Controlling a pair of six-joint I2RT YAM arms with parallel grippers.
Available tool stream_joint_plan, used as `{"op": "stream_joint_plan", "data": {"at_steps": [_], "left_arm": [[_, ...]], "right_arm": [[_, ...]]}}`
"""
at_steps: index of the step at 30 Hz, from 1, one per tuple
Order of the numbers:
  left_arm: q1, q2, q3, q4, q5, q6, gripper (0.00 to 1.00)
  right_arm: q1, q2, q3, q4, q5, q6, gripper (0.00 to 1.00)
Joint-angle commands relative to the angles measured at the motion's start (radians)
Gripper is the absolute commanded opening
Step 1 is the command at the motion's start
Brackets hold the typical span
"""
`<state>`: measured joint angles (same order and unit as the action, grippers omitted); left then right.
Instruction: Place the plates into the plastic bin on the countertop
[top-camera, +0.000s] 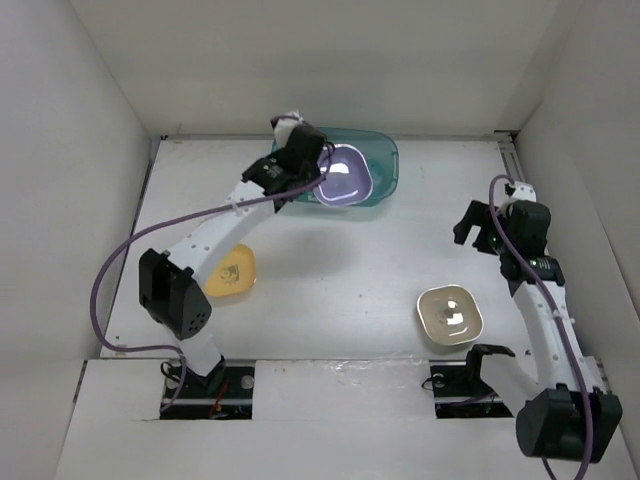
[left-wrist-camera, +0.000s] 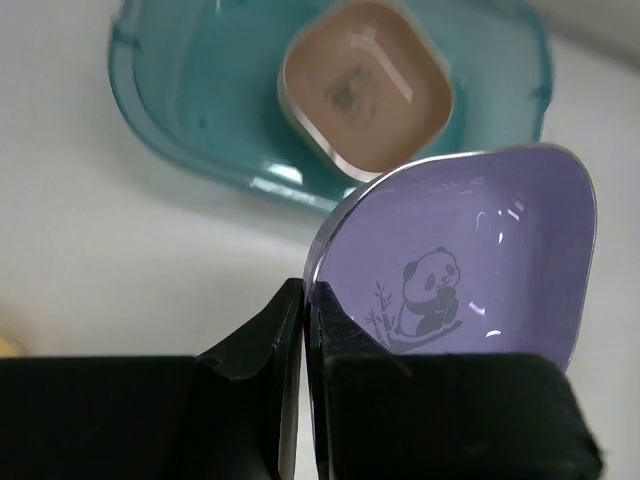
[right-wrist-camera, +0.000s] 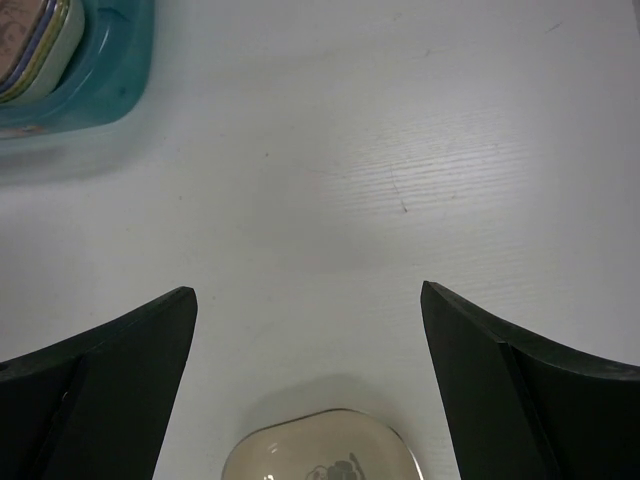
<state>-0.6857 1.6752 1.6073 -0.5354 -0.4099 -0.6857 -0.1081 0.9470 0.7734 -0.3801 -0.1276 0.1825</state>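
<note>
- I've got left gripper (left-wrist-camera: 305, 330) pinching purple plate (left-wrist-camera: 480, 250) by its rim over bin (left-wrist-camera: 150, 110) edge; thin hold, may slip or catch the edge.
- My right gripper (right-wrist-camera: 310, 330) is spread over bare table behind cream plate (right-wrist-camera: 320, 450), well off the bin.

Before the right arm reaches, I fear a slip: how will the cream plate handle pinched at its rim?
Probably stiff: the similar purple plate holds its shape pinched at one edge by the left tool. The cream plate looks glossy, so perhaps slippery. Shallow and flat-sitting, it should slide rather than tip.
</note>
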Motion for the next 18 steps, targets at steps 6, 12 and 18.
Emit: {"op": "stream_joint_plan", "data": {"at_steps": [6,12,18], "left_arm": [[0.181,0.308,0.429,-0.045,0.152,0.213,0.00],[0.267,0.492,0.540,0.057,0.345,0.307,0.00],[0.296,0.569,0.605,0.147,0.448,0.410,0.00]], "right_arm": [[-0.008,-0.233,-0.036,-0.134,-0.098,-0.073,0.99],[0.053,-0.329,-0.014,-0.276,-0.222,-0.138,0.99],[0.128,-0.370,-0.005,-0.332,-0.245,-0.117,0.99]]}}
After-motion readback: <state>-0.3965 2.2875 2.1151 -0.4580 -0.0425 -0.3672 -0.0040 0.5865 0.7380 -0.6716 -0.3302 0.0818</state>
